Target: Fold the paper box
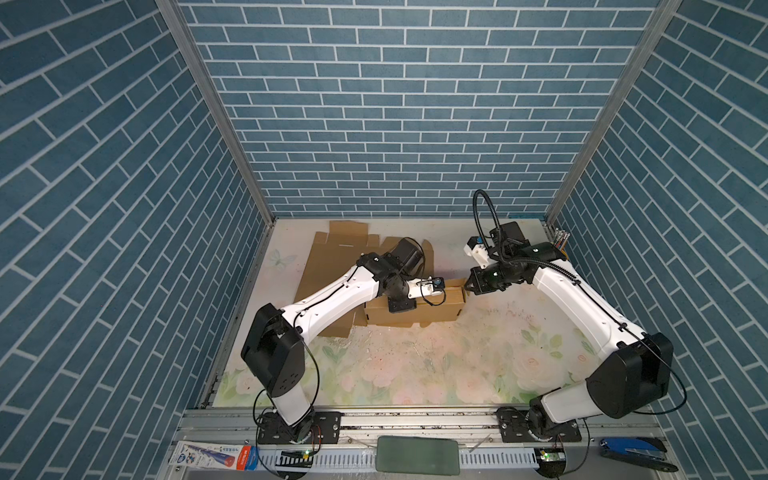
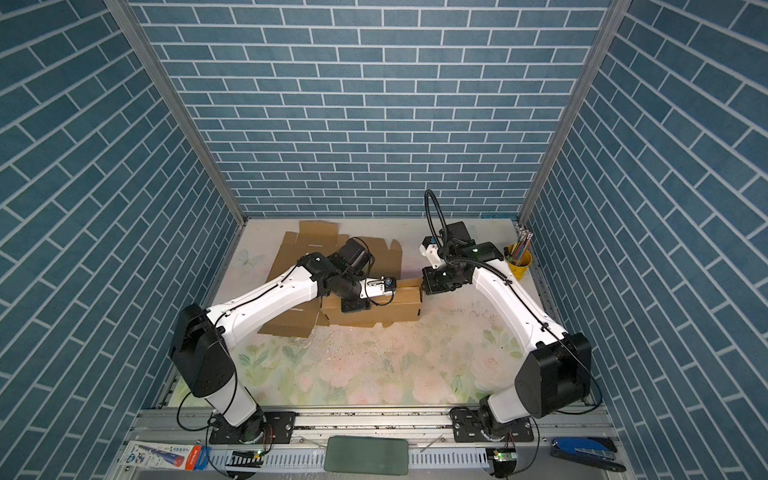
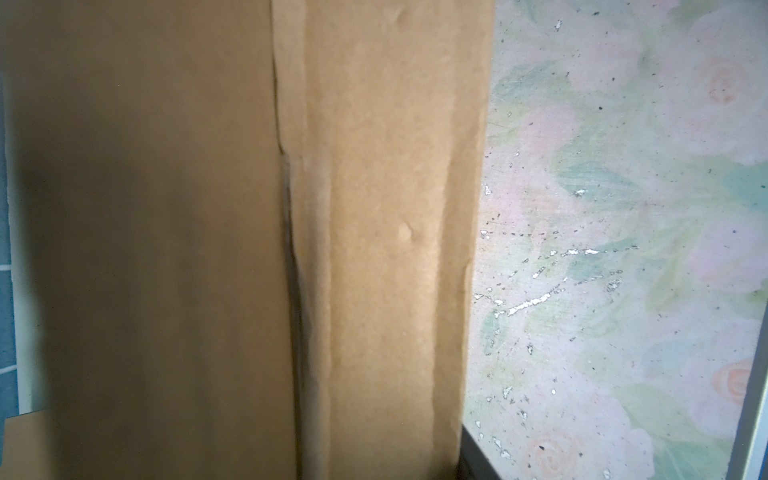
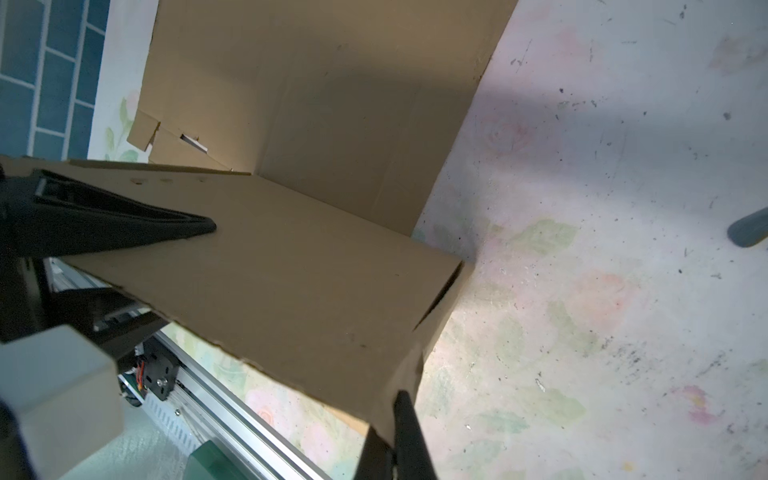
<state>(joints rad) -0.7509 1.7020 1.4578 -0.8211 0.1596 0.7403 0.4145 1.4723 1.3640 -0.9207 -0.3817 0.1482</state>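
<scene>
The paper box [image 1: 415,311] sits half-formed near the middle of the floral table [image 1: 457,365]. It rests on top of a pile of flat cardboard blanks [image 1: 332,253], with one long panel raised and its right end not yet closed up. The left gripper [image 1: 444,289] reaches along the top of that long panel. In the right wrist view one of its fingers [image 4: 124,220] lies flat on the panel's face. The other finger is hidden, so I cannot tell whether this gripper is clamped on the wall or only resting on it. The right gripper [image 4: 395,432] is closed, and its fingers pinch the corner of the cardboard at the box's right end. Both top views place it right at that corner [image 2: 422,289]. The step in hand looks like forming the right end: one arm steadies the long wall while the other takes hold of the end flap. The next move probably calls for swinging the pinched flap about its crease towards the box's inside, while the left gripper keeps the wall from tipping or sliding. A short slit shows at the panel's outer corner in the right wrist view, so the pull should follow the crease rather than drag outwards, or the board may tear or buckle there.
</scene>
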